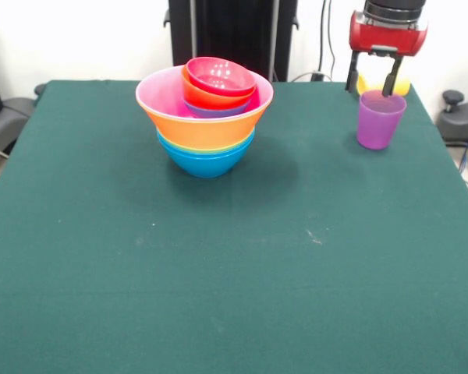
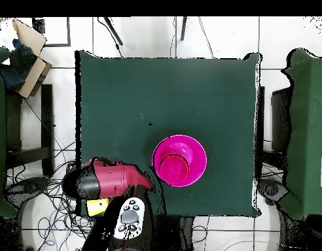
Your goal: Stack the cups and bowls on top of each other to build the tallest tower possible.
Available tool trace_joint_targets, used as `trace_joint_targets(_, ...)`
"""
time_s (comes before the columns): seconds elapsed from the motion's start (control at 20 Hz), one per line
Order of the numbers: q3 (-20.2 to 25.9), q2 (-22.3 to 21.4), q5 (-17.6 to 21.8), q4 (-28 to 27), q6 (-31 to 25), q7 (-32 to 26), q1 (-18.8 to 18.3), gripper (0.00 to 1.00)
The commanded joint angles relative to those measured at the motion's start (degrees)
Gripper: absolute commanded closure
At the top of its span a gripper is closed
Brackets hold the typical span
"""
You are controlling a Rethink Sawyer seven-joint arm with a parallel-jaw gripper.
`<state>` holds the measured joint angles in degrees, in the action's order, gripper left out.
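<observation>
The red and black gripper is hanging over the translucent purple plastic cup near a far corner of the green cloth-covered surface. Its jaws are standing apart, both prongs higher than the cup's rim. An opaque yellow plastic cup is sitting just behind. Well apart from them, the tower of nested glossy bowls is standing: blue at the base, wide orange and pink above, small crimson topmost.

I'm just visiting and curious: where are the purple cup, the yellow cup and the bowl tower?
purple cup [image 1: 378,121]: front view, on its side wall.
yellow cup [image 1: 364,83]: front view, its visible edge behind the gripper.
tower [image 1: 207,128]: front view, on the orange bowl's wall.
</observation>
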<state>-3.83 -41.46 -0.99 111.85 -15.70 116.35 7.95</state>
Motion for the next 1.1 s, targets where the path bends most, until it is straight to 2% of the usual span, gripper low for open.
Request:
trace_joint_targets(0.05, 1.18, 4.45, -1.93, -1.66, 4.99, 10.66, 1.0, 0.0)
trace_joint_targets(0.4, 1.25, 4.72, -1.87, -1.96, 4.98, 9.38, -0.13, 0.0)
trace_joint_targets(1.1, 0.36, 7.71, -2.58, -2.86, 7.94, 10.12, 1.23, 0.0)
